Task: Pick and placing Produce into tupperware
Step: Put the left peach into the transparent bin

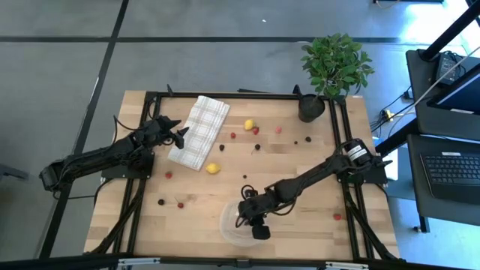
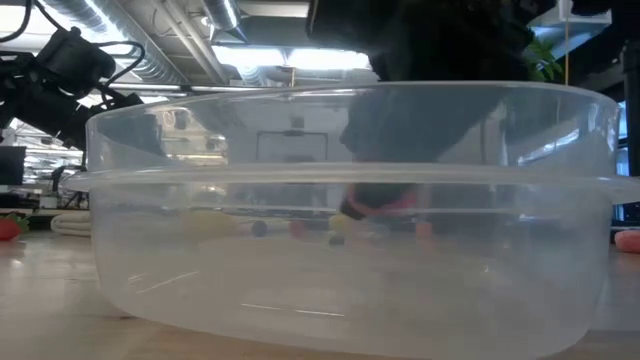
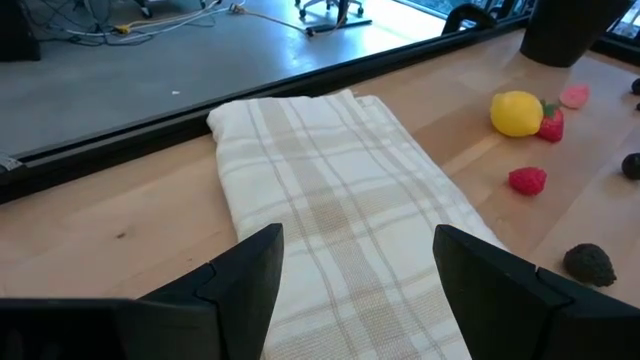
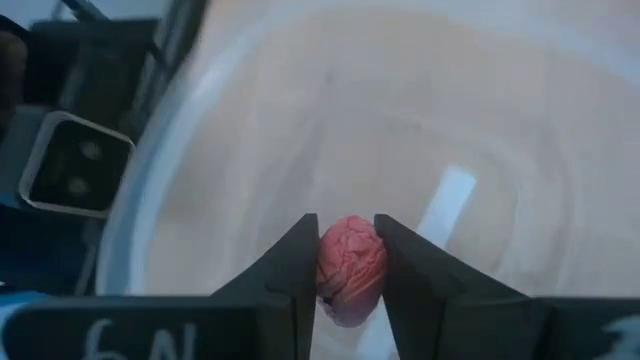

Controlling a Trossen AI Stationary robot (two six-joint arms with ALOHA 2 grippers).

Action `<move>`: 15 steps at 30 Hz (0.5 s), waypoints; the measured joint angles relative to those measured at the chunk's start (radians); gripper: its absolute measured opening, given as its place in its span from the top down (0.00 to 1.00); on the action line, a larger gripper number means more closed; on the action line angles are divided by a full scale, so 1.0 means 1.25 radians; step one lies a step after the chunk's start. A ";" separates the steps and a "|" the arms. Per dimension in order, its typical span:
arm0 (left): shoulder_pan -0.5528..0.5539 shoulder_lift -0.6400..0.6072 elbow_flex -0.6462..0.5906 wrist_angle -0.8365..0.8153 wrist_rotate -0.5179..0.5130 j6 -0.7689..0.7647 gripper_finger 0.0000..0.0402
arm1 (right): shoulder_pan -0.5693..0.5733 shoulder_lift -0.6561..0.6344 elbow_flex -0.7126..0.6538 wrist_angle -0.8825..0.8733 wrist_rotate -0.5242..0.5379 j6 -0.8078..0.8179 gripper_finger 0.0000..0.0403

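Pink berry [image 4: 351,268] pinched in right pincer [image 4: 347,285] above the clear bowl [image 1: 228,227]; released high, it might bounce out. Left pincer [image 3: 350,275] gapes wide.

Right tool [image 4: 348,262] pinched nearly closed, arm stretched forward; left tool [image 3: 350,270] spread wide (idle).

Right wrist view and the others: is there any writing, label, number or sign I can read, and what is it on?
Right wrist view: pale marks on the dark body of the right gripper, which holds a pink berry over the clear bowl; they look like "6 AL", upside down, too blurred to be sure.
Other views: no readable text on the checked cloth or the table.
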 joint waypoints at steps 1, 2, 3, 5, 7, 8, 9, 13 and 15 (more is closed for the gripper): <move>0.000 0.000 0.000 0.000 0.000 0.000 0.38 | -0.001 0.000 0.000 -0.008 0.000 0.003 0.76; 0.000 0.000 0.000 0.000 0.000 0.000 0.38 | -0.002 0.000 0.000 -0.017 0.000 0.003 0.76; 0.000 0.000 0.000 0.000 0.000 0.000 0.38 | -0.002 0.000 0.000 -0.026 0.000 0.003 0.76; 0.000 0.000 0.000 0.000 0.000 0.000 0.38 | -0.002 0.000 0.000 -0.036 0.000 0.005 0.76; 0.000 0.000 0.000 0.000 0.000 0.000 0.38 | -0.002 0.000 0.000 -0.037 0.000 0.005 0.76; 0.000 0.000 0.000 0.000 0.000 0.000 0.38 | -0.002 0.000 0.000 -0.039 0.000 0.006 0.76; 0.000 0.000 0.000 0.000 0.000 0.000 0.38 | -0.002 0.000 0.000 -0.041 0.000 0.007 0.76; 0.000 0.000 0.000 0.000 0.000 0.000 0.38 | -0.002 0.000 0.000 -0.041 0.000 0.024 0.76; 0.000 0.000 0.000 0.000 0.000 0.000 0.38 | -0.002 0.000 0.000 -0.041 0.000 0.024 0.76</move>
